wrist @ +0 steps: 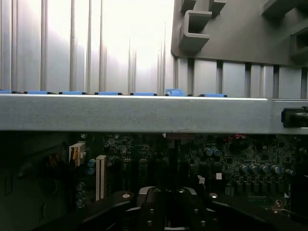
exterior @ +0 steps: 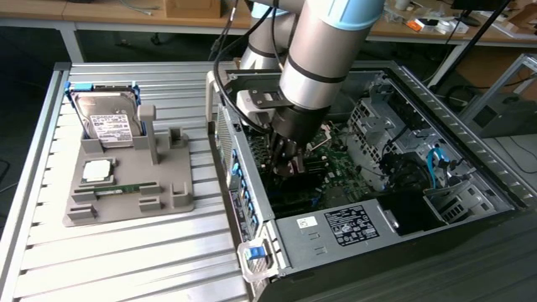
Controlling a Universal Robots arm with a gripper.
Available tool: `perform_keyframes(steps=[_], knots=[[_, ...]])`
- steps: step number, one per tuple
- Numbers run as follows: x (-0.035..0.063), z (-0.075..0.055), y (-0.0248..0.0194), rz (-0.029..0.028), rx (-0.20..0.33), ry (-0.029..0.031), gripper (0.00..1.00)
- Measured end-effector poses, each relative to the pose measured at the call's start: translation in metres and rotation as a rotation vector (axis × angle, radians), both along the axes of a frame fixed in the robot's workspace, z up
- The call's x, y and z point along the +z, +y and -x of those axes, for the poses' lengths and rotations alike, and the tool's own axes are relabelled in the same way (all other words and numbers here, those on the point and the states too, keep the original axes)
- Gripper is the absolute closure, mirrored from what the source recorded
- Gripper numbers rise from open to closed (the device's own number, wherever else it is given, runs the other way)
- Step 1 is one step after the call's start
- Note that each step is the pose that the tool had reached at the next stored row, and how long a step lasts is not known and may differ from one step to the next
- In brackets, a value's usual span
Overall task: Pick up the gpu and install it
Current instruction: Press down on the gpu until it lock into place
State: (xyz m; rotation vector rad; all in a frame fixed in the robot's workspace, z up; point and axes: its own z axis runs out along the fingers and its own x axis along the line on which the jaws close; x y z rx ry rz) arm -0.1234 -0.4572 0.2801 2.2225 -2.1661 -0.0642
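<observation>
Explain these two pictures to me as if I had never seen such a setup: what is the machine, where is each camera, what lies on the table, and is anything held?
The machine is a grey jointed robot arm with light blue rings. At its end is a dark gripper, which reaches down into an open grey metal computer case lying on its side, close over the green circuit board inside.

The exterior view comes from a camera off the arm, looking down on the scene. The wrist view comes from a camera on the arm's wrist, looking over the case wall at the board.

On the ribbed metal table, at the exterior view's left, stands a grey plastic holder with a silver white-labelled hard drive and a slim green memory stick.

The gripper is shut; what it grips, if anything, I cannot tell.
</observation>
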Motion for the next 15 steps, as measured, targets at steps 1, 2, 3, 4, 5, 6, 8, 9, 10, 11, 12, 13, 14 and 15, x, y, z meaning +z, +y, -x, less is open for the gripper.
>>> perform_keyframes(steps=[1, 2, 3, 4, 5, 6, 8, 9, 10, 11, 12, 13, 14, 15], knots=[[0.0003, 0.0, 0.002, 0.0003, 0.0, 0.0, 0.89], [0.0003, -0.001, 0.0041, 0.0001, 0.0, 0.0, 0.89], [0.0003, -0.001, 0.0059, 0.0002, 0.0, 0.0004, 0.89], [0.0003, -0.003, 0.0077, 0.0003, 0.0, 0.002, 0.89], [0.0002, -0.004, 0.0091, 0.0002, 0.0, 0.0038, 0.89], [0.0002, -0.004, 0.0103, 0.0003, 0.0, 0.0049, 0.89], [0.0, -0.005, 0.0125, 0.0003, 0.0, 0.0069, 0.89], [-0.0004, -0.005, 0.013, -0.0011, 0.0, 0.0076, 0.89], [-0.0011, -0.005, 0.0135, -0.0027, 0.0, 0.0085, 0.89], [-0.0023, -0.005, 0.0143, -0.0043, 0.0, 0.0098, 0.89], [-0.0035, -0.005, 0.0155, -0.0054, 0.0, 0.0112, 0.89], [-0.005, -0.005, 0.0162, -0.0063, 0.0, 0.0127, 0.89], [-0.0057, -0.005, 0.0164, -0.0068, 0.0, 0.0134, 0.89], [-0.0062, -0.005, 0.0164, -0.0073, 0.0, 0.0138, 0.89]])
